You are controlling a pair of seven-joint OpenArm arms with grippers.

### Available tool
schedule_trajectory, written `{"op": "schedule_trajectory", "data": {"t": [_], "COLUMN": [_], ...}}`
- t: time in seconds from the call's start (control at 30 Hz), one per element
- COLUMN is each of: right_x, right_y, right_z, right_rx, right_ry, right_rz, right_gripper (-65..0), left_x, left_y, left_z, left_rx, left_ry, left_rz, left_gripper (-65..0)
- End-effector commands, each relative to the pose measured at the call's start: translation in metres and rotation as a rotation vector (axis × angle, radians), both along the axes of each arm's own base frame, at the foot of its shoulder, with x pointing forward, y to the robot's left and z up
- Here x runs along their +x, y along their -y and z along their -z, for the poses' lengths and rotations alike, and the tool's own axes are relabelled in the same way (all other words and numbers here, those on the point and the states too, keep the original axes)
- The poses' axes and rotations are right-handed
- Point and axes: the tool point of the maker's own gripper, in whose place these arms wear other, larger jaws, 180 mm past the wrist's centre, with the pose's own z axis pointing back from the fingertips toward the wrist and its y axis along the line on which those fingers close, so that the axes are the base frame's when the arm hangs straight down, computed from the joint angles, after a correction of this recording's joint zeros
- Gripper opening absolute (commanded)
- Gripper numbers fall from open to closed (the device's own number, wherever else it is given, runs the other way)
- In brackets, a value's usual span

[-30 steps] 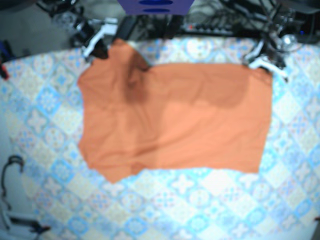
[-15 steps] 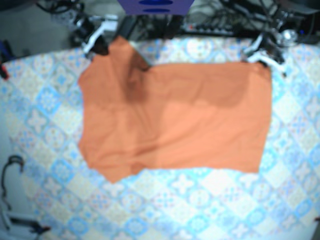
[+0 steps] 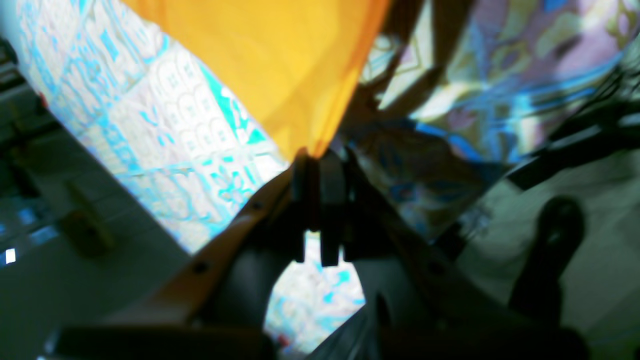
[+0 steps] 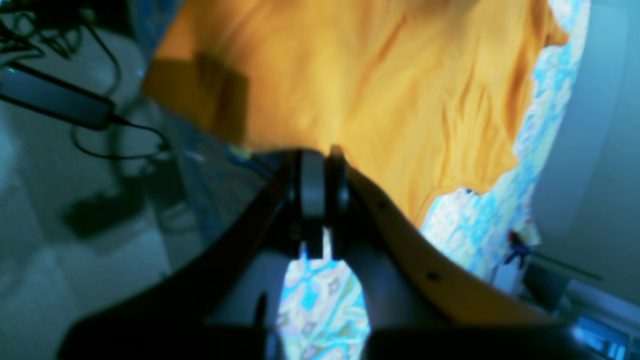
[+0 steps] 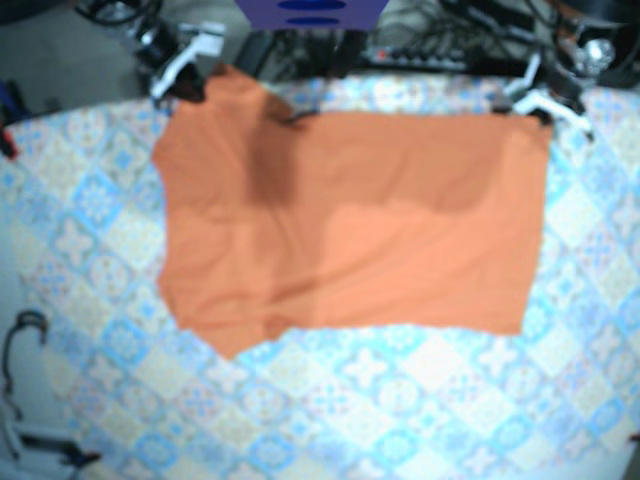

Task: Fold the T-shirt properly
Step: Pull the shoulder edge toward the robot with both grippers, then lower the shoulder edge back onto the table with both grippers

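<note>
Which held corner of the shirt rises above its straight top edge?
The shirt corner in the right claw, at the base view's left; the left claw holds a level corner.

T-shirt sits on the table toward the far edge, right gripper at its far-left corner, left gripper at far-right.

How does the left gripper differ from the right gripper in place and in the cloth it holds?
The left gripper pinches a narrow, pointed tip of the T-shirt; the right gripper holds a broad, wrinkled part. In the base view the left gripper is far right, the right gripper far left. Both are shut on it.
</note>
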Motion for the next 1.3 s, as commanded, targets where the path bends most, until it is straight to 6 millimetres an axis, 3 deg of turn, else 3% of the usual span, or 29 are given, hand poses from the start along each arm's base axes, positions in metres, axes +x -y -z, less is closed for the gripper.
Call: {"op": "schedule_trajectory", "data": {"t": [0.0, 0.2, 0.77, 1.1, 1.27], "right_x": [0.002, -0.014, -0.046, -0.048, -0.033], "right_y": [0.007, 0.022, 0.033, 0.035, 0.046], "right_z": [-0.007, -0.006, -0.006, -0.007, -0.02], "right_rx": [-0.005, -0.034, -0.061, -0.044, -0.002], "right_ry": [0.024, -0.009, -0.073, -0.081, -0.047], "right_rz": [0.005, 0.019, 0.006, 0.029, 0.094], "right_gripper": [-65.0, -65.0, -65.0, -65.0, -65.0], "left_x": [0.002, -0.012, -0.043, -0.051, -0.05], "left_y": [-0.008, -0.017, -0.02, -0.019, -0.019], "left_z": [-0.01, -0.013, -0.013, -0.011, -0.011], "left_rx": [0.009, 0.007, -0.019, -0.02, -0.02], "left_ry": [0.026, 0.013, -0.033, -0.052, -0.049], "left_rz": [-0.004, -0.007, -0.001, 0.0, 0.0], "left_gripper": [-65.0, -65.0, -65.0, -65.0, -65.0]}}
